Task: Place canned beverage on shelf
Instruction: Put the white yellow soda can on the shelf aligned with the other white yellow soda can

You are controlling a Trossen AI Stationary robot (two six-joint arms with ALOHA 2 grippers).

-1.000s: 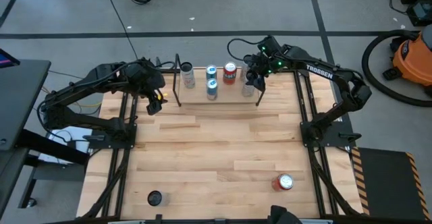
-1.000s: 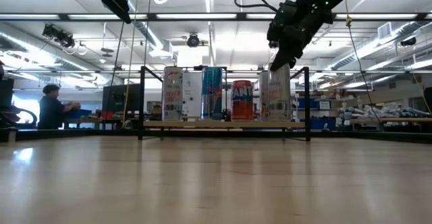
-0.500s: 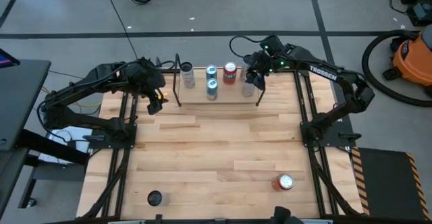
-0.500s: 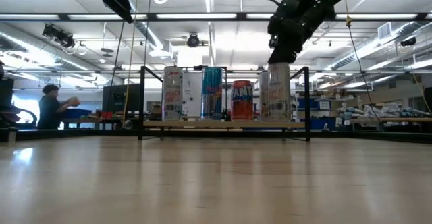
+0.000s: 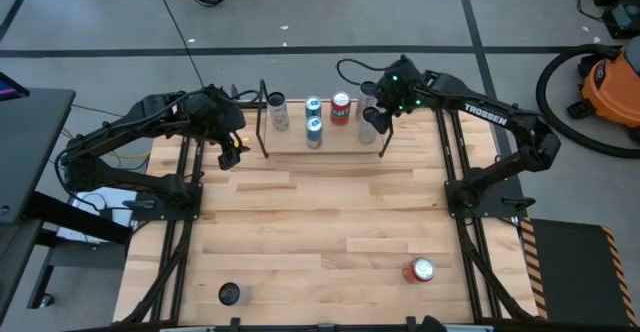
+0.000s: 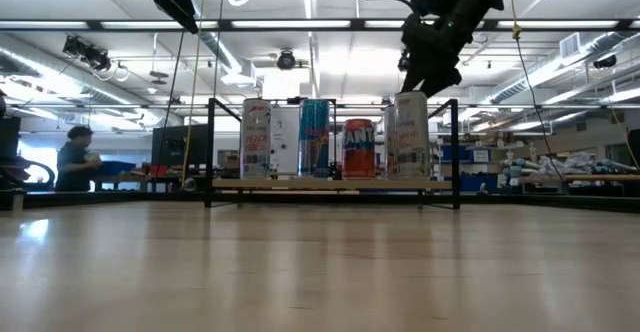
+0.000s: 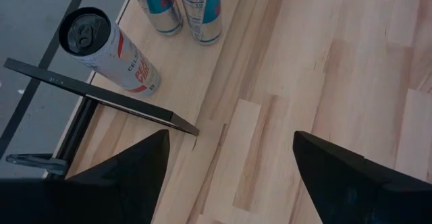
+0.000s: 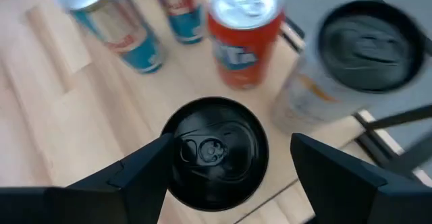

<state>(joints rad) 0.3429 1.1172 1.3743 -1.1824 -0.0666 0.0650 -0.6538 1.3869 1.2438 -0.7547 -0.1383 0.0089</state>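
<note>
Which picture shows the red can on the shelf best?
The right wrist view: the red can shows near the top middle, top and side. The low view shows its side; the high view only a small dot; the left wrist view barely.

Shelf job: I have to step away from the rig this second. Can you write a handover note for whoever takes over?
Right gripper: open, empty, directly above the black-topped can at the right end of the shelf, not touching it.
Left gripper: open, empty, waiting beside the shelf's left end.
Done: that can stands on the shelf alongside the red can, blue cans and white can.
Left: the orange can at the front right of the table and the dark-topped can at front left, neither shelved yet.
</note>
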